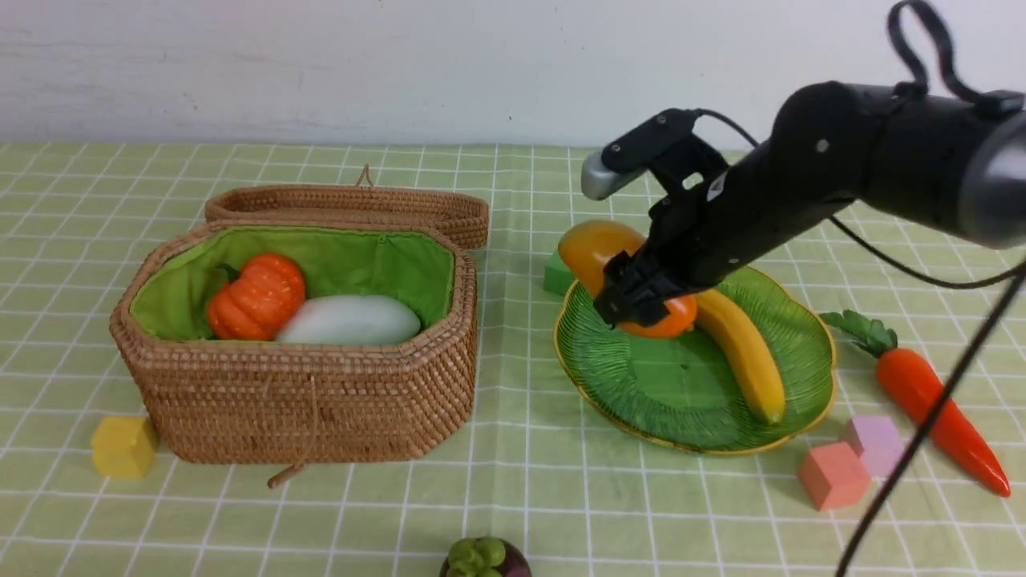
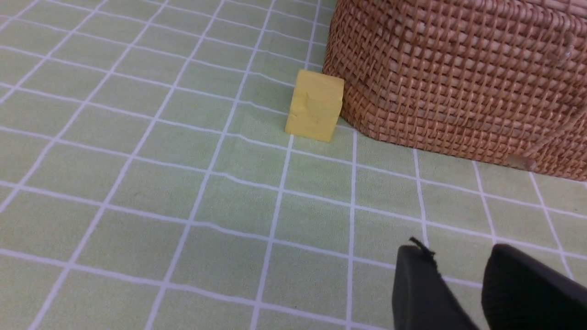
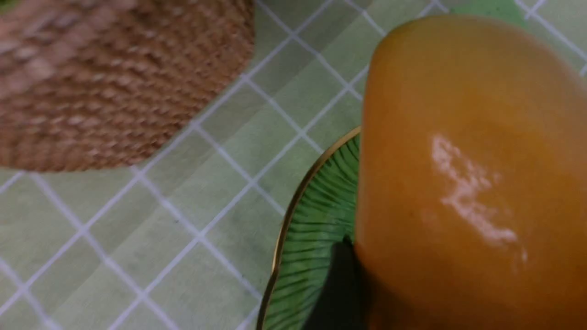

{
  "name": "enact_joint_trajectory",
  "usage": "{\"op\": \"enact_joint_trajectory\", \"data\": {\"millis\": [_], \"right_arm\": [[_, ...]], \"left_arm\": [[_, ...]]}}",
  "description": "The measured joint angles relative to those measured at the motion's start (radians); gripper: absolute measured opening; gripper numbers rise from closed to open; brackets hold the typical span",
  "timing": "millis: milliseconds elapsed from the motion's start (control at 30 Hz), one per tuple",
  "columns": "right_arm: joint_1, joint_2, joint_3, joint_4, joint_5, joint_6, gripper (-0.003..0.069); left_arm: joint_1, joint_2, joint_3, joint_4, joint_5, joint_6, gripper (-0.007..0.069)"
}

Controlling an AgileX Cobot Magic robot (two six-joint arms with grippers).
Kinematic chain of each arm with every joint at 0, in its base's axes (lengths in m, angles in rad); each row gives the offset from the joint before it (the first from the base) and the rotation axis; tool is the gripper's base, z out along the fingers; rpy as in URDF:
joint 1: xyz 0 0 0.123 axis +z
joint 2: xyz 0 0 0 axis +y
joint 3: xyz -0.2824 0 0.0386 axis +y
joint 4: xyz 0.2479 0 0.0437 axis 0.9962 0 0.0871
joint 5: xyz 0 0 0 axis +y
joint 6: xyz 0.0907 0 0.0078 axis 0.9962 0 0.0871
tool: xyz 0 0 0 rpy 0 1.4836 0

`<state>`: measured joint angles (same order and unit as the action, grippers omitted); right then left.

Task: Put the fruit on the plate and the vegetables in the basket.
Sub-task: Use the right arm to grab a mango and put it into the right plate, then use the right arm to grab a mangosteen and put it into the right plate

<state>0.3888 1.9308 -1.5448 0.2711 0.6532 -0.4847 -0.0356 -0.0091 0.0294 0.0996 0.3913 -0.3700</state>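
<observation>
My right gripper [image 1: 633,300] is shut on the orange mango [image 1: 597,244], holding it over the far left rim of the green plate [image 1: 641,385]. The mango [image 3: 467,160] fills the right part of the right wrist view, with one dark finger [image 3: 341,275] against it. A banana [image 1: 741,353] lies on the plate. The basket [image 1: 321,393] holds a pumpkin [image 1: 256,296] and a white vegetable [image 1: 350,320]. To the plate's right a carrot [image 1: 934,405] lies on the cloth, and a mangosteen [image 1: 483,558] sits at the front edge. My left gripper [image 2: 458,256] is open and empty, low over the cloth near the basket [image 2: 458,68].
The basket's lid [image 1: 353,204] lies open behind it. A yellow cube [image 1: 123,446] sits at the basket's front left corner, a green cube [image 1: 559,274] behind the plate, and a pink cube [image 1: 832,475] and a lilac cube [image 1: 874,441] beside the carrot. A black cable [image 1: 922,433] hangs at the right.
</observation>
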Motion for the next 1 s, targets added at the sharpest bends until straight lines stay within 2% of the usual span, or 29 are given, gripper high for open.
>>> {"op": "enact_joint_trajectory", "data": {"millis": [267,433,733,867,1000], "right_arm": [[-0.006,0.143,-0.078,-0.007,0.028,0.088,0.0580],[-0.006,0.125,-0.083,-0.006,0.044,0.119,0.0671],[-0.006,0.056,-0.083,0.018,0.084,0.119,0.0663],[0.038,0.027,-0.083,0.127,0.282,0.040,0.0652],[0.140,0.024,-0.079,0.196,0.458,0.054,0.0645]], "left_arm": [[0.000,0.000,0.000,0.000,0.000,0.000,0.0218],[0.000,0.000,0.000,0.000,0.000,0.000,0.0218],[0.000,0.000,0.000,0.000,0.000,0.000,0.0227],[0.000,0.000,0.000,0.000,0.000,0.000,0.0230],[0.000,0.000,0.000,0.000,0.000,0.000,0.0236]]}}
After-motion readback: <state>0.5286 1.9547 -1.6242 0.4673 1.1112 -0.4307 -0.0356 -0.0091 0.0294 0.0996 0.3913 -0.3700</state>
